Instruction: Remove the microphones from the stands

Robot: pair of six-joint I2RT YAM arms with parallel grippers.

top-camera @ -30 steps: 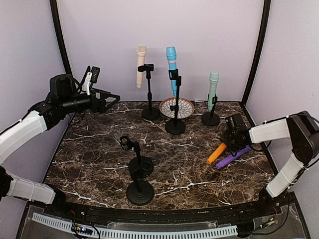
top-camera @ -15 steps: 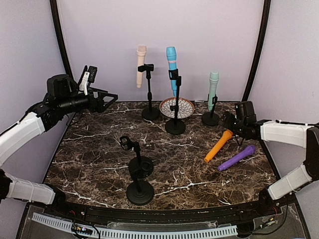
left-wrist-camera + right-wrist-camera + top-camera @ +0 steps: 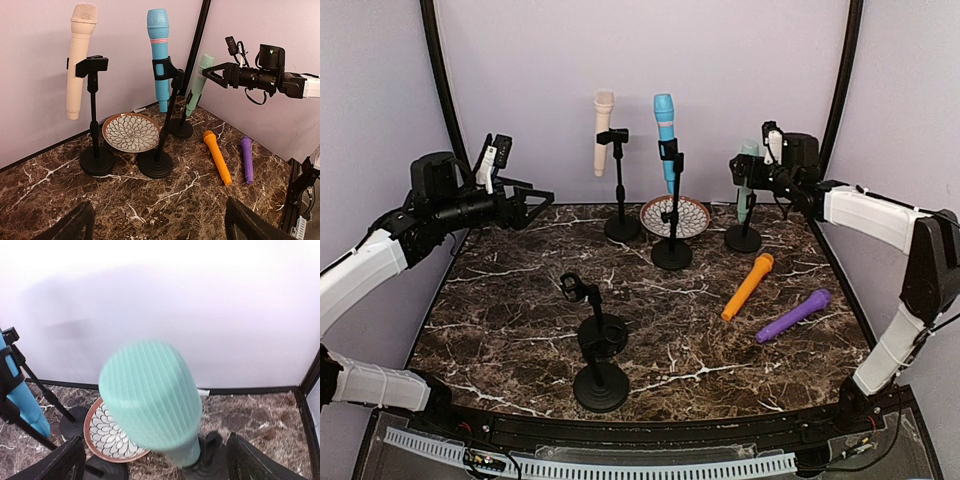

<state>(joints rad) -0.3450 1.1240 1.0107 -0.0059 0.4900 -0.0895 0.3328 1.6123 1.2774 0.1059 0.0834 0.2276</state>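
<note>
Approach is in hand: the right gripper (image 3: 744, 172) is held open at the head of the green microphone (image 3: 150, 400) — not yet gripped, upright in its stand (image 3: 742, 238) at back right. Next, closing and an upward lift are called for. The left gripper (image 3: 535, 200) is held open — well apart.

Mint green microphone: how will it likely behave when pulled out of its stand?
The mint green microphone looks rigid and should lift as one piece. Its stand has a small round base, so it may tip or drag if the clip grips tightly. Its round body would probably roll if laid down.
</note>
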